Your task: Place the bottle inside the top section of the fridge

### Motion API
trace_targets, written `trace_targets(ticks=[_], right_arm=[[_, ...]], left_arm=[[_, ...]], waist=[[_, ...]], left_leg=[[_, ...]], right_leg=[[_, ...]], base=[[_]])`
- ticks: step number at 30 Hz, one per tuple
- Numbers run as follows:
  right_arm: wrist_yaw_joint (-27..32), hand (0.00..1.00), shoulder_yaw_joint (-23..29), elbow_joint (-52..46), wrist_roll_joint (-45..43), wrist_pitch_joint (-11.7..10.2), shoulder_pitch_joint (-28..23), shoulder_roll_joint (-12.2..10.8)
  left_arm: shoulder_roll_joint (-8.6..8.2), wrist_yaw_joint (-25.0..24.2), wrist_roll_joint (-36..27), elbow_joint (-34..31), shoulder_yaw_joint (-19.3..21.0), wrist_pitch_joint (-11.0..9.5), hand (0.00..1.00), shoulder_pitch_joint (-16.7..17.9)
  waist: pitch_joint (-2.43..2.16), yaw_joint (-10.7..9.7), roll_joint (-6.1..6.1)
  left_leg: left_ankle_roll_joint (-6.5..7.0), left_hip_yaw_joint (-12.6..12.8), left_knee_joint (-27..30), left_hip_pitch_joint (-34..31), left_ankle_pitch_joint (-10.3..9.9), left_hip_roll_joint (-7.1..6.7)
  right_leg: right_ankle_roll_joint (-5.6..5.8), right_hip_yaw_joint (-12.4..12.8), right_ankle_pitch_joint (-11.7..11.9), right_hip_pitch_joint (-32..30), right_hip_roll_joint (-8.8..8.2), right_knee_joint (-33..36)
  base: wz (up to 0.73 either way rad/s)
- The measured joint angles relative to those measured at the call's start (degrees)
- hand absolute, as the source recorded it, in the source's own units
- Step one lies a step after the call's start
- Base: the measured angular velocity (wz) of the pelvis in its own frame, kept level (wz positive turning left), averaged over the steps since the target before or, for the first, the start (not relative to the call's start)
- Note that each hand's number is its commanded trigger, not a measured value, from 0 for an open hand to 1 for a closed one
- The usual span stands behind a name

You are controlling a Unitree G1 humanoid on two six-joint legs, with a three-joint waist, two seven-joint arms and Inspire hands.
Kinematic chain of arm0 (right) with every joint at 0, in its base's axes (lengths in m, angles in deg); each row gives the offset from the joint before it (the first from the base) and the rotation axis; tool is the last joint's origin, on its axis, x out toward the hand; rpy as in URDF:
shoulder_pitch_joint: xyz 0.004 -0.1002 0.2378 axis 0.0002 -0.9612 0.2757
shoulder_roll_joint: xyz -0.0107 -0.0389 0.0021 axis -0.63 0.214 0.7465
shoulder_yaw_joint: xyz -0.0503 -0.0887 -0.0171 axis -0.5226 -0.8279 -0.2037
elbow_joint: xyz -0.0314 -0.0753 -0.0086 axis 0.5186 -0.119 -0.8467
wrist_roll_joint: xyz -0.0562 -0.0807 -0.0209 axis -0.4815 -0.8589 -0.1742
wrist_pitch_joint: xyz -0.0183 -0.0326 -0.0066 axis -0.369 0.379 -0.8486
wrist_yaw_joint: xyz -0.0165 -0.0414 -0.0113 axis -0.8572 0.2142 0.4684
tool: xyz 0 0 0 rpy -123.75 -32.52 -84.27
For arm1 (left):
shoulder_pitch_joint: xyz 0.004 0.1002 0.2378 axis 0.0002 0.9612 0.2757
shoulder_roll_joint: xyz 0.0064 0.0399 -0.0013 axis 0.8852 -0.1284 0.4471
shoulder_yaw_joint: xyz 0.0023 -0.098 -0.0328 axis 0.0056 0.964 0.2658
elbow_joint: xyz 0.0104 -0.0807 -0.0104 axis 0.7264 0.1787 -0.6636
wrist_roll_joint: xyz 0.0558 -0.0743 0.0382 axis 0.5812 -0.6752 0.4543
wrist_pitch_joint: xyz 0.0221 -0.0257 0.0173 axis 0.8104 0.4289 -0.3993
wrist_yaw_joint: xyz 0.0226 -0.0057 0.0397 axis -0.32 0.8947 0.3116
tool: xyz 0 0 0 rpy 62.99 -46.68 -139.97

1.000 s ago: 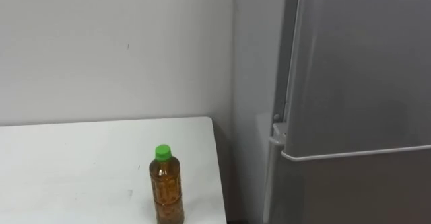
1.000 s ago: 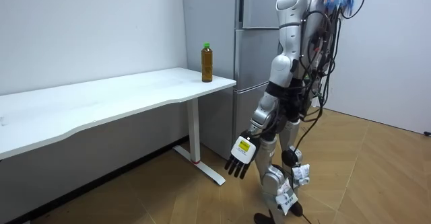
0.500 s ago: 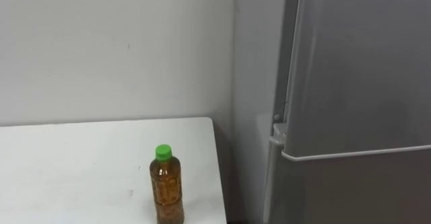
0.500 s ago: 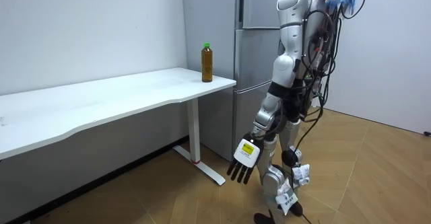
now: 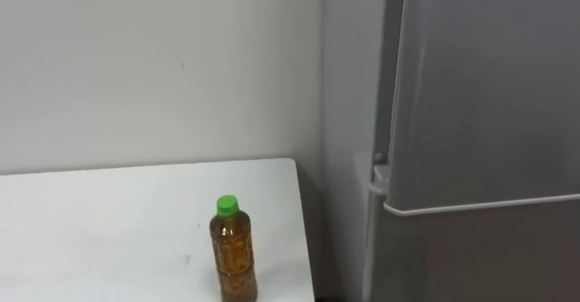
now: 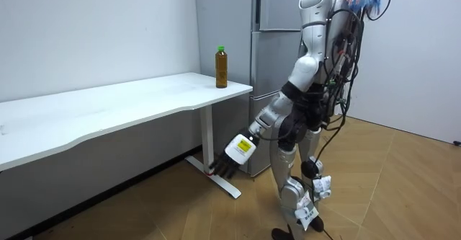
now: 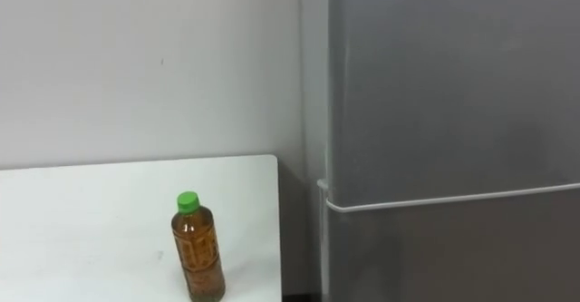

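the left hand hangs low ahead of the robot, its dark fingers loose, nearly straight and empty, close to the foot of the white table. well above the fingers and apart from them, the amber bottle with a green cap stands upright on the table, near the corner closest to the fridge. past the fingers, on the room view's right, the grey fridge stands with both doors closed. the robot stands before it.
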Motion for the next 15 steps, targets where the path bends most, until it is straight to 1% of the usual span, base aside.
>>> trace_targets(ticks=[3,4,7,8,9,11,13,15], right_arm=[[0.03,0.00,0.43,-0.89,-0.56,-0.05,-0.75,0.03],[0.05,0.00,0.43,-2.23,-0.65,-0.14,-1.52,-0.09],[0.42,0.00,0.50,-2.50,-2.07,-1.77,-1.89,-0.20],[0.45,0.00,0.54,-2.51,-2.63,-2.40,-1.85,-0.20],[0.43,0.00,0.65,-2.51,-3.00,-2.53,-1.84,-0.21],[0.34,0.00,1.37,-2.51,-4.75,-3.49,-1.83,-0.33],[0.23,0.00,2.19,-2.52,-6.77,-3.90,-1.65,-0.36],[0.14,0.00,2.23,-2.53,-7.75,-3.98,-1.72,-0.40]], left_arm=[[-0.04,0.68,-0.48,-2.99,0.09,-0.52,0.00,0.04],[-0.06,1.01,-1.55,-5.48,0.10,-0.57,0.00,0.06],[-0.06,1.79,-3.00,-10.28,0.20,-2.61,0.00,-0.05],[-0.06,1.93,-4.01,-12.58,0.21,-2.82,0.00,-0.04],[-0.06,1.91,-4.36,-13.58,0.20,-3.24,0.00,-0.05],[-0.05,1.88,-4.76,-16.24,0.20,-5.14,0.00,-0.35],[-0.06,1.93,-4.72,-17.27,0.24,-5.86,0.00,-0.90],[-0.06,2.18,-4.77,-19.69,0.29,-5.89,0.00,-1.01]], waist=[[-0.03,0.05,-0.04],[-0.12,-0.03,-0.09],[0.06,0.08,-0.29],[0.06,0.06,-0.44],[0.06,0.07,-0.46],[-0.04,0.01,-0.61],[-0.08,0.02,-0.62],[-0.11,0.00,-0.72]], left_leg=[[-0.01,0.25,-0.03,-0.21,0.00,0.02],[-0.01,0.22,0.02,-0.34,0.00,0.00],[0.00,0.11,0.05,0.05,0.00,-0.04],[0.00,0.11,0.06,0.11,0.00,-0.04],[0.01,0.11,0.06,0.12,0.01,-0.04],[0.01,0.14,0.07,0.20,0.01,-0.02],[0.00,0.14,0.08,0.20,0.00,0.00],[0.00,0.09,0.09,0.17,0.00,0.04]], right_leg=[[0.00,0.09,-0.02,-0.16,0.21,0.01],[0.00,0.00,-0.01,-0.02,0.20,0.03],[0.02,0.10,0.00,0.39,0.16,0.05],[0.02,0.16,0.00,0.42,0.15,0.09],[0.02,0.20,0.00,0.41,0.15,0.11],[0.02,0.18,0.00,0.43,0.14,0.20],[0.01,0.16,0.00,0.09,0.12,0.24],[0.01,0.07,-0.01,0.19,0.09,0.24]], base=[[-0.01],[0.00],[0.01],[0.00],[0.00],[0.00],[0.00],[0.02]])
